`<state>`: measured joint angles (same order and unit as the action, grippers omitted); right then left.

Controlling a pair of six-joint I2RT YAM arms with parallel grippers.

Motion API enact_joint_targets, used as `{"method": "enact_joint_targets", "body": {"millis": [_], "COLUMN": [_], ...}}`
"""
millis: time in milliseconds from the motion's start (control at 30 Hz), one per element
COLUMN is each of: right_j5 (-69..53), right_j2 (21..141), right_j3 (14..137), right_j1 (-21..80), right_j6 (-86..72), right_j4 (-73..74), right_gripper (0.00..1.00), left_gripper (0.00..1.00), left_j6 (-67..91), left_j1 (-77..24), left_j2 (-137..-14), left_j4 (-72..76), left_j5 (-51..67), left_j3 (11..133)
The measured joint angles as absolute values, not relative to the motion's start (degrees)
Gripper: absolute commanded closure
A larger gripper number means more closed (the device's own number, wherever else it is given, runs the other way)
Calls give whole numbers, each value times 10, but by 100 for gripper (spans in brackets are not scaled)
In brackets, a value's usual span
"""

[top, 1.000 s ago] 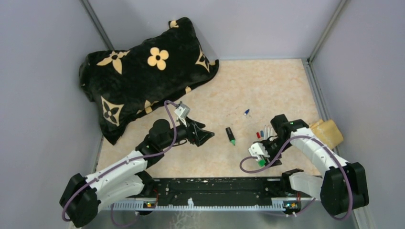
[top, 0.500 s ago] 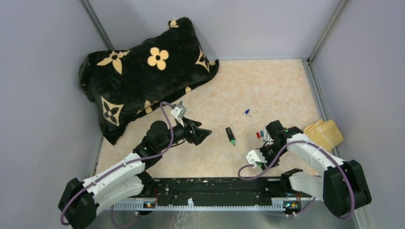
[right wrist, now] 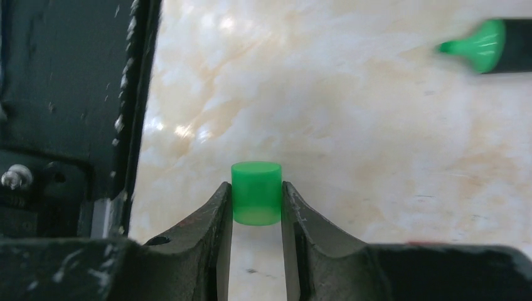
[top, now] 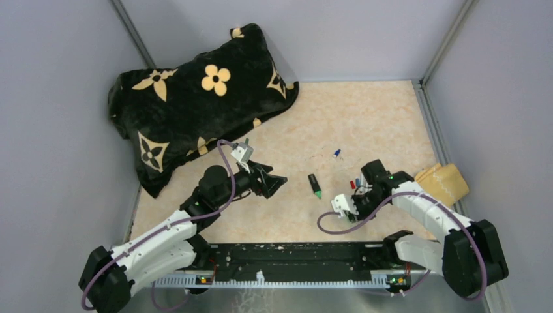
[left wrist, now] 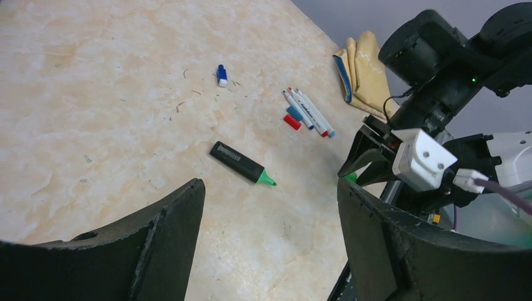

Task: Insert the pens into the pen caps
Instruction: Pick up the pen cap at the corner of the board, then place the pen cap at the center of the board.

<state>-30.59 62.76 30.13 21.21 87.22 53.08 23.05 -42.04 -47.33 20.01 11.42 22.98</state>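
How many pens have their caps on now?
None looks capped yet. The right claw pinches the green cap. The black pen lies apart, green tip bare, and the white pens wait beside loose caps. The left claw is open and empty.

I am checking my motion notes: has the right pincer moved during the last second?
Yes. In the top view the right pincer shifted left, nearer to the black highlighter, which stayed in place. It now grips the green cap.
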Motion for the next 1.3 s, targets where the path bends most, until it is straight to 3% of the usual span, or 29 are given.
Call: {"method": "enact_joint_targets", "body": {"millis": [133,333,367,767,867,1000,1300], "right_j5": [-371,-383,-361,-190,-130,-71,-36], "right_j2": [634,705,783,1010,1045,1067,1067], "right_j3": [351,428,471,608,629,650,653], "right_j1": [215,252,283,349,359,362,364], "right_j6": [735,443,298,-16,-48,-67,-65], "right_j4": [469,266,164,93,99,102,105], "right_gripper": [100,100,100,99,94,72,51], "left_gripper": [18,18,19,19,19,19,19], "left_j6": [223,217,218,225,225,225,229], "left_j1": [-420,-420,-420,-420,-420,-419,-418], "left_j2": [-463,-449,-442,-418,-418,-418,-414], "left_j4": [187,169,164,165,165,166,168], "left_j5": [102,71,54,27,25,25,25], "left_j3": [231,237,237,232,229,229,221]}}
